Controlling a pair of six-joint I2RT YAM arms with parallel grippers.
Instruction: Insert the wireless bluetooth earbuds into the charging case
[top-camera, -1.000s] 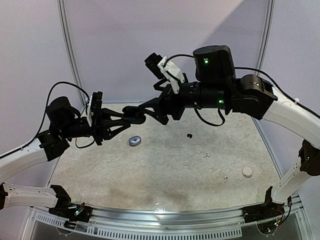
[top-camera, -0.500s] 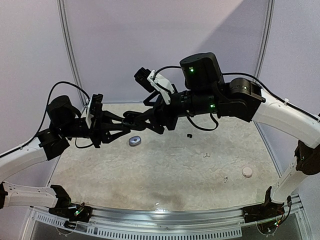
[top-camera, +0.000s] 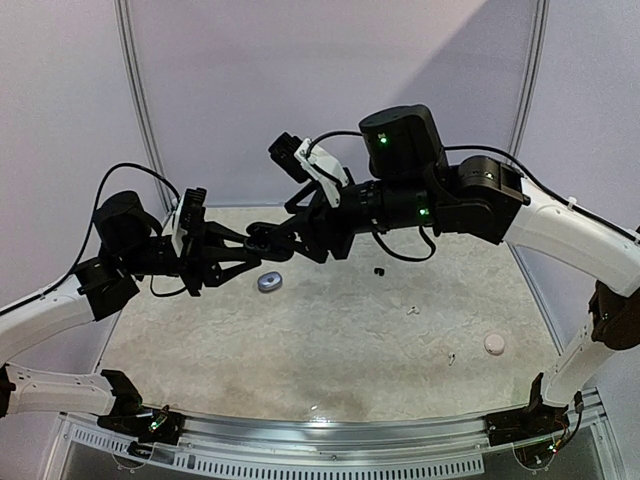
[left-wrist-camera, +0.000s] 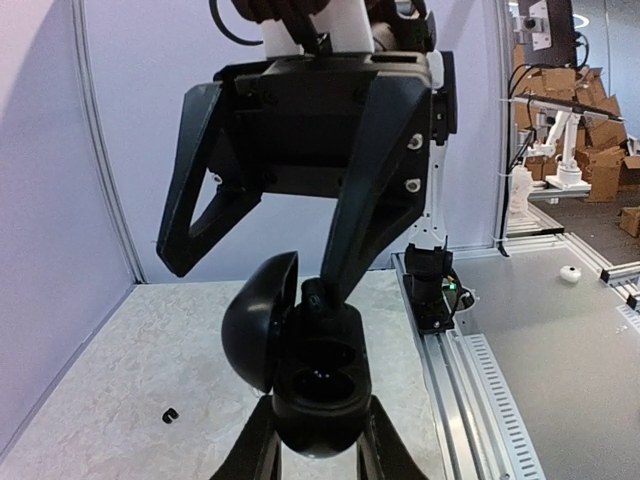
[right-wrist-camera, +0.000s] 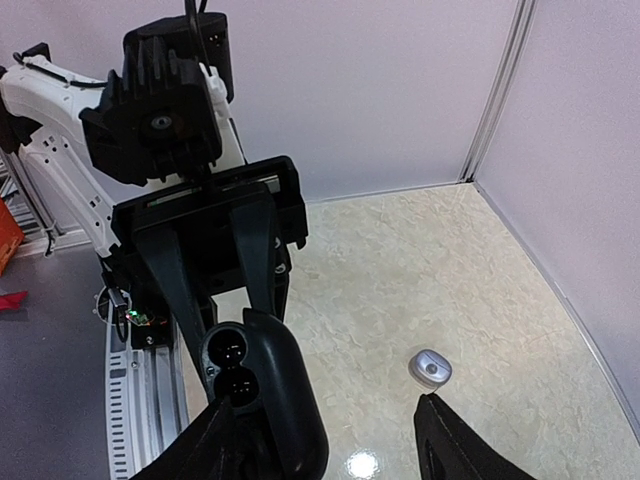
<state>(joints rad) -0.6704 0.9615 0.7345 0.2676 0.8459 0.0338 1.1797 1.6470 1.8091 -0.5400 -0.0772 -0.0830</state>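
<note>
Two robot arms meet in the air above the far left part of the table (top-camera: 330, 350).

We judge the task to be in its early part. Loose earbuds lie on the table:
- A black earbud (top-camera: 380, 270) is near the far edge, about the middle.
- A white earbud (top-camera: 411, 310) is further toward the right edge.
- Another small pale piece (top-camera: 451, 357) lies nearer the white case (top-camera: 494, 343), which sits by the right edge.
- A grey case (top-camera: 270, 281) lies near the far edge, left of the middle, below the meeting arms.

The left pincer (left-wrist-camera: 315, 425) is closed on a black case (left-wrist-camera: 318, 385). It holds the case up off the table, with the lid (left-wrist-camera: 258, 320) swung open to one side. In the right wrist view we see two sockets in the case. We cannot tell whether either is filled.

The right pincer (left-wrist-camera: 248, 278) is spread wide open. One finger's tip touches the case's rim by the hinge, and the other finger hangs free beside the lid. Something small and dark sits at the touching tip. We cannot tell whether it is an earbud. We judge that most earbuds are left to place.
</note>
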